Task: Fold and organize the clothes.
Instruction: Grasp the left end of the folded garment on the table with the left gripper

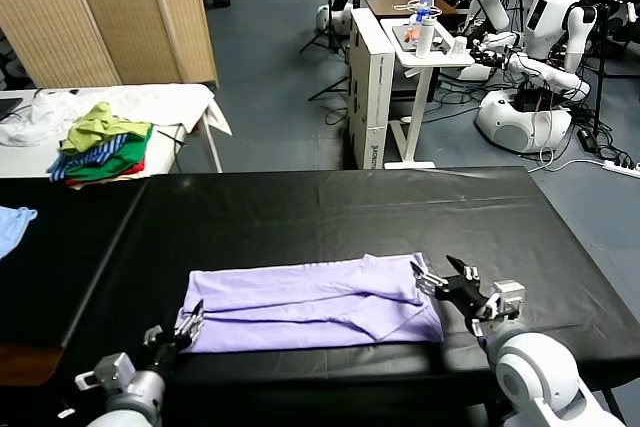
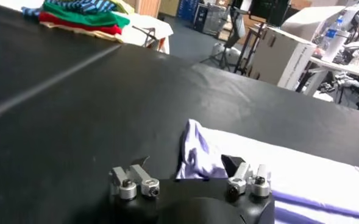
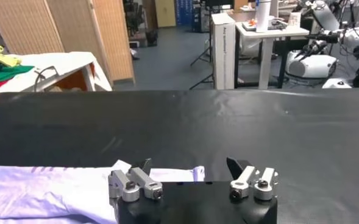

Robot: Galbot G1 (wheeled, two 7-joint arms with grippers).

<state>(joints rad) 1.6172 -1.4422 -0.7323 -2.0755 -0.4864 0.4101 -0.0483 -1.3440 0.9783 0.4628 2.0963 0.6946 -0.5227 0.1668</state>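
The pale lavender T-shirt [image 1: 310, 303] lies folded into a long band across the near part of the black table [image 1: 330, 212]. My left gripper [image 1: 190, 324] is open at the band's left end, with a raised corner of the cloth [image 2: 194, 152] between its spread fingers [image 2: 141, 163]. My right gripper [image 1: 432, 282] is open at the band's right end, well above the cloth edge [image 3: 179, 173]. Neither gripper holds the cloth. No print shows on the upper face.
A pile of green, yellow, striped and red clothes [image 1: 100, 147] sits on a white table at the back left. A light blue cloth [image 1: 12, 225] lies at the far left edge. Desks, a white cabinet [image 1: 372, 87] and other robots stand behind the table.
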